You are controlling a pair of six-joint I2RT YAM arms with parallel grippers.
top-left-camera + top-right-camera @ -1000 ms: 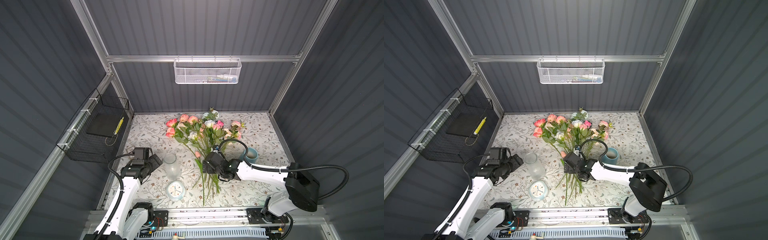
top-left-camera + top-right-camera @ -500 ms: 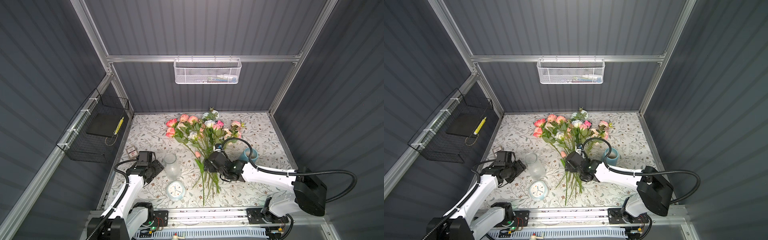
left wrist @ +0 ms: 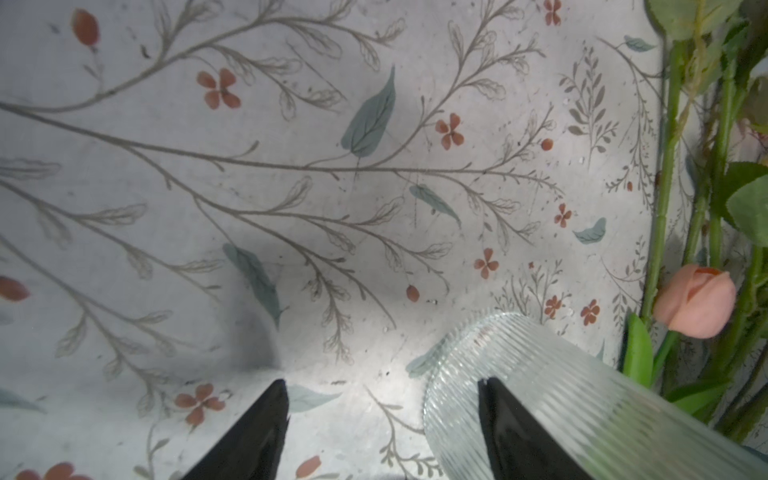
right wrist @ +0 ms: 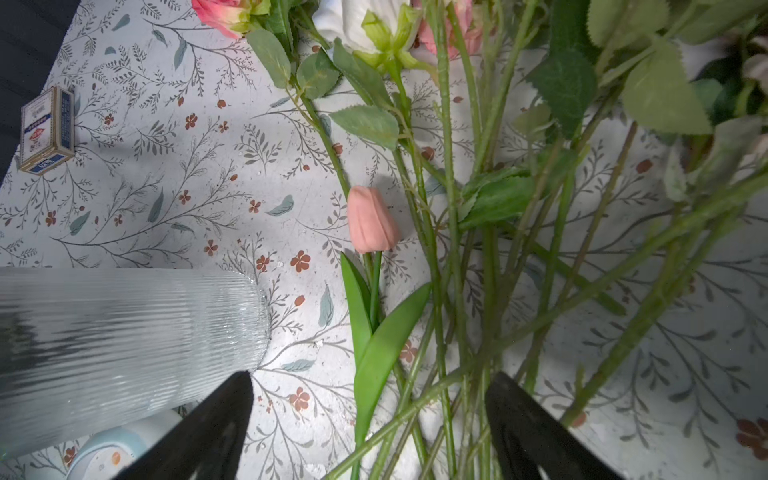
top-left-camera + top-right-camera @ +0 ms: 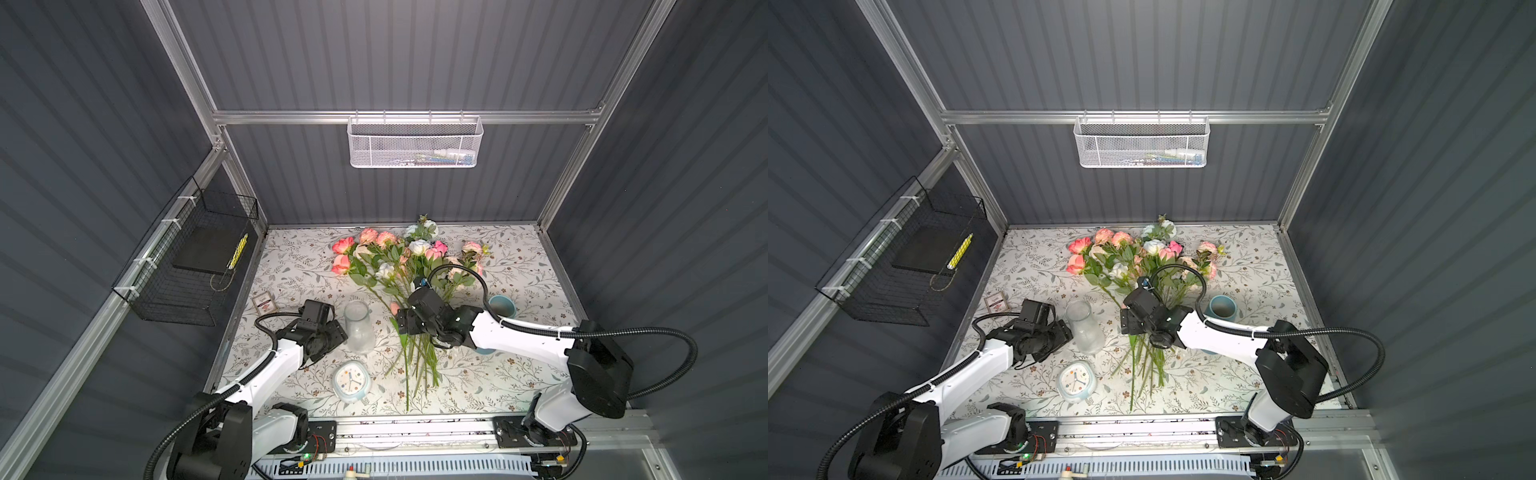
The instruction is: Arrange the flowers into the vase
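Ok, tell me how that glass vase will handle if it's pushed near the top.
The vase looks tall, upright and empty, so it would probably tip rather than slide. Its ribbed glass is likely hard, fragile and perhaps slippery.

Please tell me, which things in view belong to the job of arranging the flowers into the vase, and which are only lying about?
Belong to the job: flowers, ribbed glass vase.

Only lying about: alarm clock, blue cup, small card box, white mesh basket, black wire basket.
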